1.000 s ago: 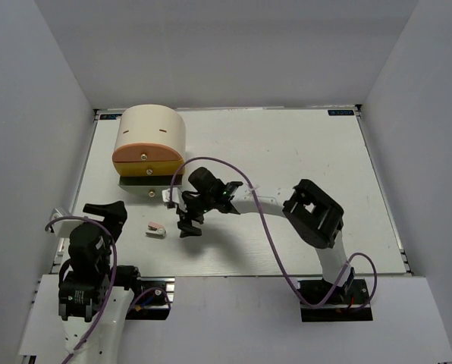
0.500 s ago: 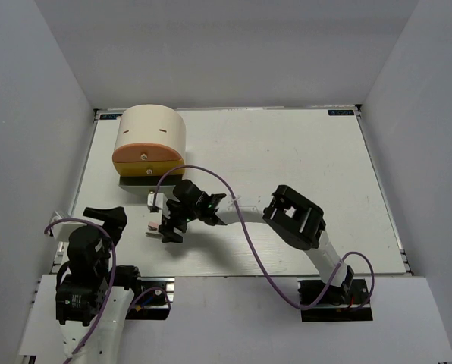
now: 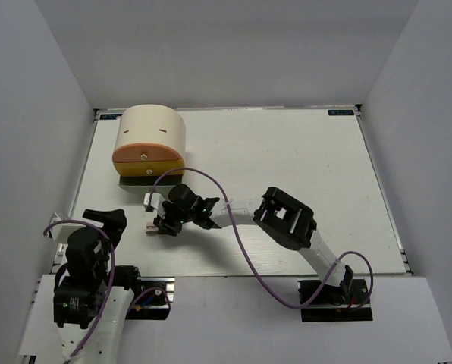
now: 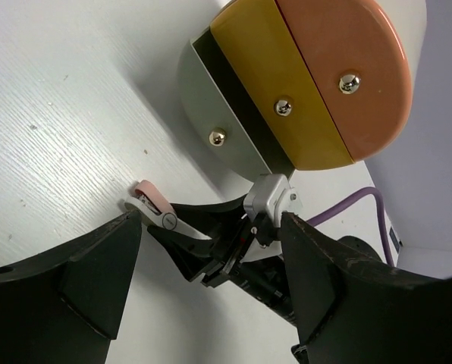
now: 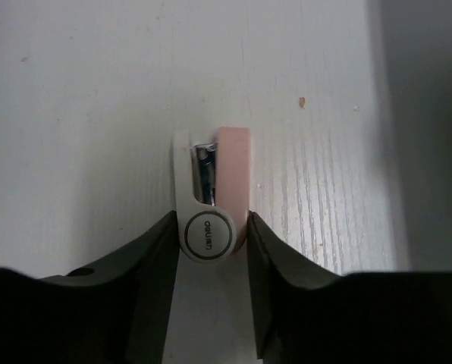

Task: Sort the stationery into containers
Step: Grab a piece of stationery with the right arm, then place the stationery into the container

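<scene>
A small grey-and-pink stapler lies on the white table, just in front of the container. My right gripper (image 5: 211, 227) is down over it, and both fingers press against its sides. From above, the piece (image 3: 149, 227) shows at the tips of the right gripper (image 3: 158, 227). The container (image 3: 149, 140) is a cream half-cylinder box with an orange drawer (image 4: 347, 76) over a yellow drawer (image 4: 275, 98). A pale bottom drawer (image 4: 211, 114) juts out below them. My left gripper (image 3: 105, 215) hangs open near the table's left front edge, holding nothing.
The right arm (image 3: 287, 220) reaches across the table's front middle, trailing a purple cable (image 3: 245, 250). White walls close in the table (image 3: 287, 152) on three sides.
My right gripper has moved left and down onto the grey-and-pink piece, and its fingers have closed in against it. The left arm has hardly moved.
</scene>
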You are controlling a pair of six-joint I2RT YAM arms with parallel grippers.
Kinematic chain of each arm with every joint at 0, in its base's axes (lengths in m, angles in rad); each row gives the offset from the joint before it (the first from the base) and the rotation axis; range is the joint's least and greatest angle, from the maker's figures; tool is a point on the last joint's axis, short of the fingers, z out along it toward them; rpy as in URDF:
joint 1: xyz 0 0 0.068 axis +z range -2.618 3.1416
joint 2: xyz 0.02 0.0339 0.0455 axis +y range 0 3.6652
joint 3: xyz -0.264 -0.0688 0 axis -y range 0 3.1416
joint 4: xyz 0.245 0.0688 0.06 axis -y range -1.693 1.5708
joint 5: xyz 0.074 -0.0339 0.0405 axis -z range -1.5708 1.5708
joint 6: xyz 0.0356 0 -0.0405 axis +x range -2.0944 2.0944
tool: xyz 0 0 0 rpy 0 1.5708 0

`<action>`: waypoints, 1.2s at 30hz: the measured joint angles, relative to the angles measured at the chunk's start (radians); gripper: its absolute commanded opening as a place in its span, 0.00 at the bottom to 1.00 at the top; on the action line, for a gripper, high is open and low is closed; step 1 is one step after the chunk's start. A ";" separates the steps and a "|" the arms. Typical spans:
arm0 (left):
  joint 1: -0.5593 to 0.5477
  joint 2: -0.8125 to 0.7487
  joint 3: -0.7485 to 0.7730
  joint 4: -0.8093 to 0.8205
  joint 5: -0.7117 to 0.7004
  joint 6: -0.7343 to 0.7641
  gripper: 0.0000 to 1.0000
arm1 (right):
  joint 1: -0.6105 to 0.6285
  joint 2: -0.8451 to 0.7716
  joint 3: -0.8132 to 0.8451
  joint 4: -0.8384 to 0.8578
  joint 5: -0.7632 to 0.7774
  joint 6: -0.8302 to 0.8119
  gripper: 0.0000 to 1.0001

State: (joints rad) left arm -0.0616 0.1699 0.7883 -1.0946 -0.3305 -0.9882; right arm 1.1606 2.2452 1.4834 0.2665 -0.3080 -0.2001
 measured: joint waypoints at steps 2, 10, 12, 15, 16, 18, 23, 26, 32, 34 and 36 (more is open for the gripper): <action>-0.002 0.000 0.000 0.000 0.004 0.000 0.83 | -0.002 -0.002 -0.002 0.003 -0.005 -0.009 0.36; -0.003 -0.023 -0.054 0.038 0.043 0.003 0.81 | -0.011 -0.175 -0.146 -0.042 -0.062 -0.072 0.28; -0.004 -0.042 -0.065 0.051 0.055 0.005 0.81 | -0.016 -0.249 -0.170 -0.050 -0.064 -0.097 0.28; -0.004 -0.074 -0.080 0.071 0.064 0.005 0.81 | -0.031 -0.361 -0.187 -0.054 -0.056 -0.136 0.28; -0.004 -0.082 -0.085 0.077 0.068 0.005 0.81 | -0.040 -0.397 -0.190 -0.054 -0.053 -0.152 0.26; -0.004 -0.095 -0.097 0.085 0.077 0.004 0.81 | -0.060 -0.448 -0.190 -0.050 -0.034 -0.184 0.26; -0.004 -0.111 -0.132 0.102 0.092 0.004 0.81 | -0.106 -0.472 -0.190 -0.026 0.056 -0.267 0.24; -0.004 -0.111 -0.141 0.113 0.104 0.004 0.81 | -0.119 -0.433 -0.190 -0.023 0.124 -0.315 0.24; -0.005 -0.111 -0.141 0.131 0.108 0.003 0.81 | -0.127 -0.335 -0.188 0.004 0.220 -0.414 0.22; -0.005 -0.111 -0.141 0.130 0.109 0.004 0.81 | -0.126 -0.317 -0.188 0.023 0.247 -0.441 0.22; -0.005 -0.111 -0.141 0.130 0.110 0.004 0.81 | -0.126 -0.309 -0.188 0.042 0.268 -0.464 0.22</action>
State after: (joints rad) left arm -0.0669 0.0589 0.6472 -0.9642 -0.2207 -0.9844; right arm 1.0344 1.9358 1.2953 0.3088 -0.0402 -0.6643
